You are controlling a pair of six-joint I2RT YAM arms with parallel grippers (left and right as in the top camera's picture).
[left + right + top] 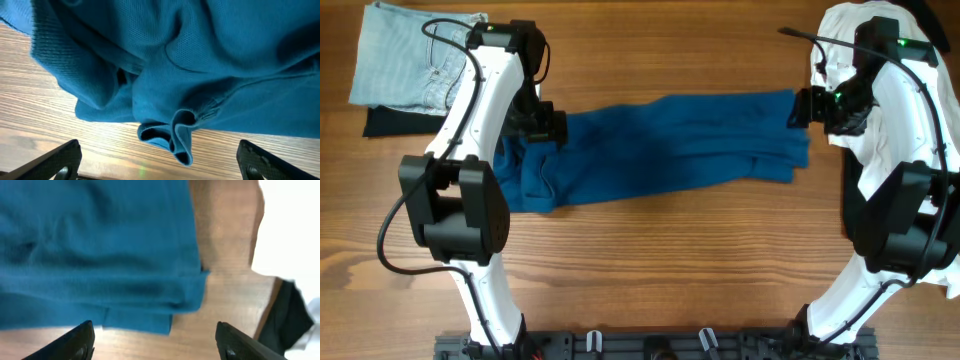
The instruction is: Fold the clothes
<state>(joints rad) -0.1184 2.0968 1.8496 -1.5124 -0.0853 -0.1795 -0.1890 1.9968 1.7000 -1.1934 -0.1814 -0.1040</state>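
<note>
The clothes are one deep blue shirt [670,140] lying as a long crumpled band across the middle of the wooden table [650,260]. My left gripper [556,128] is at the band's left, bunched end. In the left wrist view the shirt [200,60] fills the upper part of the frame, and a small curled fold of it points down toward the gap of the left gripper [160,165], whose jaws stand wide apart without touching it. My right gripper [800,108] sits at the band's right end. In its own view the right gripper [156,342] is open just short of the shirt's [90,245] layered corner.
Pale blue jeans [410,60] lie at the back left on a dark cloth [390,122]. A white shirt [875,150] lies at the right edge under the right arm, and it also shows in the right wrist view as a white shirt [290,225] beside a dark object [285,315].
</note>
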